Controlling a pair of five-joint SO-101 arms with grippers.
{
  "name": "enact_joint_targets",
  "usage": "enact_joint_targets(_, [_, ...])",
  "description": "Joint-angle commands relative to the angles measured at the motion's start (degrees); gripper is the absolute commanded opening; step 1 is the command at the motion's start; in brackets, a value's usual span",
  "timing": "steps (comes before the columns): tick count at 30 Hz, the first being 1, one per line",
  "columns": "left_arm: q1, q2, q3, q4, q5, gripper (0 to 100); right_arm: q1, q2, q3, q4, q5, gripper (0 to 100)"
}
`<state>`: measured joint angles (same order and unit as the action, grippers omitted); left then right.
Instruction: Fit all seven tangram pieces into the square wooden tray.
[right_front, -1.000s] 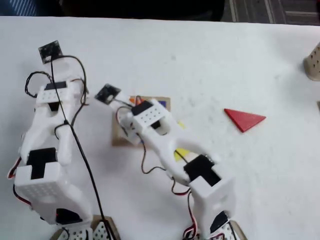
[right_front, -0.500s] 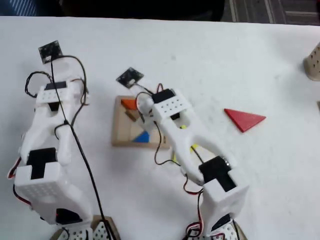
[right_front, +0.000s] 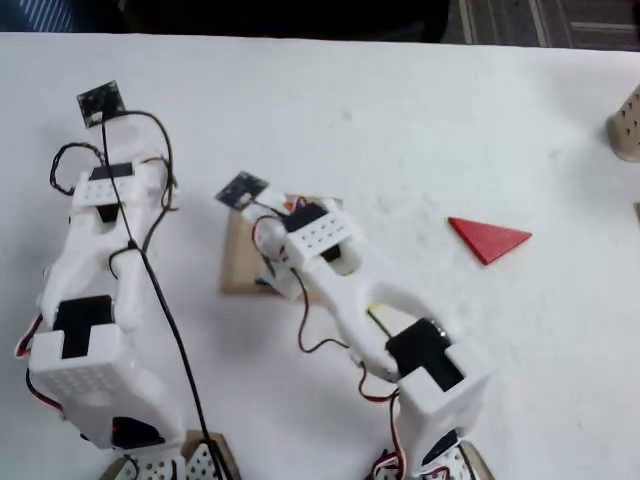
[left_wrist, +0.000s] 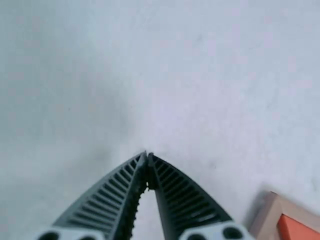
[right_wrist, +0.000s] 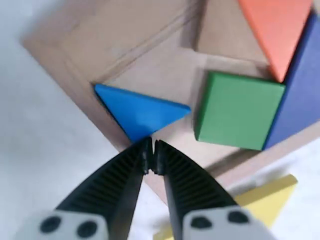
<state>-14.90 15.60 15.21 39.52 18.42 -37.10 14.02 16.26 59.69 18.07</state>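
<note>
Right arm (right_front: 330, 255) leans over the tray (right_wrist: 75, 45); right jaws clenched on nothing, their tips above the tray's rim, right at a corner of the blue triangle (right_wrist: 137, 112). Inside the tray: the blue triangle against one rim, a green square (right_wrist: 237, 110) near it but apart, an orange triangle (right_wrist: 277, 30) and a dark blue piece (right_wrist: 305, 90) - both touching the square. Bare wood shows between the pieces. A yellow piece (right_wrist: 260, 200) lies on the tabletop (right_front: 420, 120) just outside the rim. The red triangle (right_front: 488, 238) sits flat on the tabletop, well apart from the tray. Left arm (right_front: 100, 240) stands beside the tray - left jaws clenched, empty, over bare tabletop, a tray corner close by.
</note>
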Motion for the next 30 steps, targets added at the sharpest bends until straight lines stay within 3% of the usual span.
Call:
enact_joint_targets(1, [0.3, -0.5, -3.4, -1.3, 0.6, 2, -1.4, -1.5, -0.4, -4.2, -2.9, 1.8])
enact_joint_targets(6, [0.3, -0.5, -3.3, -1.3, 0.6, 2, -2.5, 1.5, -1.0, -13.0, -5.9, 1.8])
enact_joint_targets(11, [0.3, -0.5, -3.2, -1.3, 0.6, 2, -4.8, -1.3, -4.9, -9.6, -4.9, 2.3])
enact_joint_targets(18, [0.3, -0.4, -3.2, -1.4, 0.6, 2, -3.7, -8.0, -6.6, -1.1, 12.7, 20.6])
enact_joint_targets(25, [0.3, -0.4, -3.3, -1.4, 0.6, 2, -7.9, -2.0, -4.2, -1.1, 25.9, 18.0])
enact_joint_targets(30, [0.3, -0.4, -3.4, -1.4, 0.6, 2, -7.9, 1.6, -5.6, -1.5, 30.9, 18.2])
